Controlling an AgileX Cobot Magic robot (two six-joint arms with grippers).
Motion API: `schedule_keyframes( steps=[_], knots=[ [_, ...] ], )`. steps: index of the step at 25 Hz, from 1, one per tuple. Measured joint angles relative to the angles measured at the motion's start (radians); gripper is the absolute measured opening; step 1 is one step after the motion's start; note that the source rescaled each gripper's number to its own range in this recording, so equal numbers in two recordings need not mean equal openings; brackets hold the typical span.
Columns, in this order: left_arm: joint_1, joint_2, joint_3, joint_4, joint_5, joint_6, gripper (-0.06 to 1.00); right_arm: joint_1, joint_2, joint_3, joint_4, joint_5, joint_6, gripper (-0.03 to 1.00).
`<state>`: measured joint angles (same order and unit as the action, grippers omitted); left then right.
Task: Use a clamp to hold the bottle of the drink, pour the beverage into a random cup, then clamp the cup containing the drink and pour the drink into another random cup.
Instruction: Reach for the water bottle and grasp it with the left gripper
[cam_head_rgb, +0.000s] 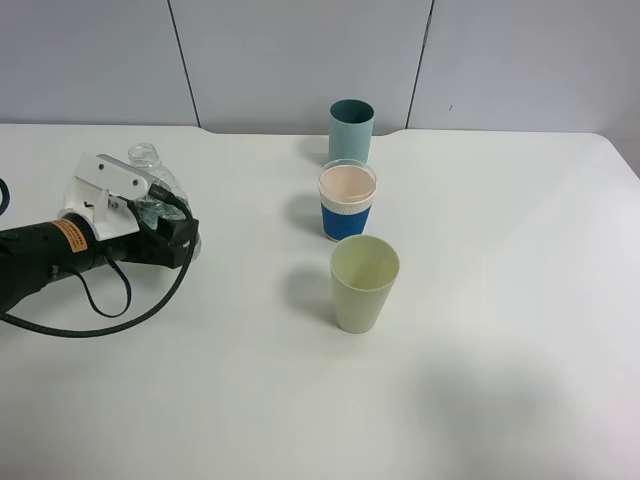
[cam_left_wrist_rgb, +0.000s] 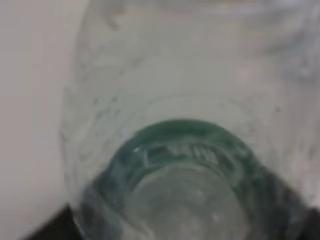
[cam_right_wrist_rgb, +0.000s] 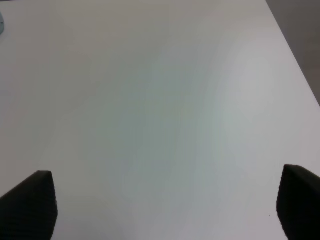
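A clear plastic bottle (cam_head_rgb: 150, 172) with no cap stands at the table's left. My left gripper (cam_head_rgb: 172, 228) is closed around its lower body. In the left wrist view the bottle (cam_left_wrist_rgb: 190, 150) fills the frame, and a dark fingertip shows at each bottom corner. Three cups stand in a line at the middle. The teal cup (cam_head_rgb: 351, 128) is at the back. The blue cup with a white band (cam_head_rgb: 347, 203) has a pinkish-beige inside. The pale green cup (cam_head_rgb: 364, 283) is nearest and looks empty. My right gripper (cam_right_wrist_rgb: 165, 205) is open over bare table and is outside the exterior view.
The white table (cam_head_rgb: 500, 300) reaches a grey wall at the back. A black cable (cam_head_rgb: 110, 315) loops from the left arm onto the table. The table's right edge (cam_right_wrist_rgb: 295, 55) shows in the right wrist view.
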<state>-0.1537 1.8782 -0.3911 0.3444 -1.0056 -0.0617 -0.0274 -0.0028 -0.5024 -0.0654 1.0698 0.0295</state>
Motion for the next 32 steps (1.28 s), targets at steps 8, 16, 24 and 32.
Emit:
schedule_keyframes(
  steps=[8,16,24,32],
  knots=[
    [0.000,0.000,0.000,-0.009,0.003,0.000,0.01,0.000,0.000,0.000,0.000,0.000,0.000,0.61],
    [-0.048,-0.014,0.000,-0.155,0.028,0.000,0.01,0.000,0.000,0.000,0.000,0.000,0.000,0.61],
    [-0.216,-0.076,0.001,-0.588,0.083,0.033,0.01,0.000,0.000,0.000,0.000,0.000,0.000,0.61],
    [-0.374,-0.174,-0.049,-1.066,0.156,0.341,0.01,0.000,0.000,0.000,0.000,0.000,0.000,0.61]
  ],
)
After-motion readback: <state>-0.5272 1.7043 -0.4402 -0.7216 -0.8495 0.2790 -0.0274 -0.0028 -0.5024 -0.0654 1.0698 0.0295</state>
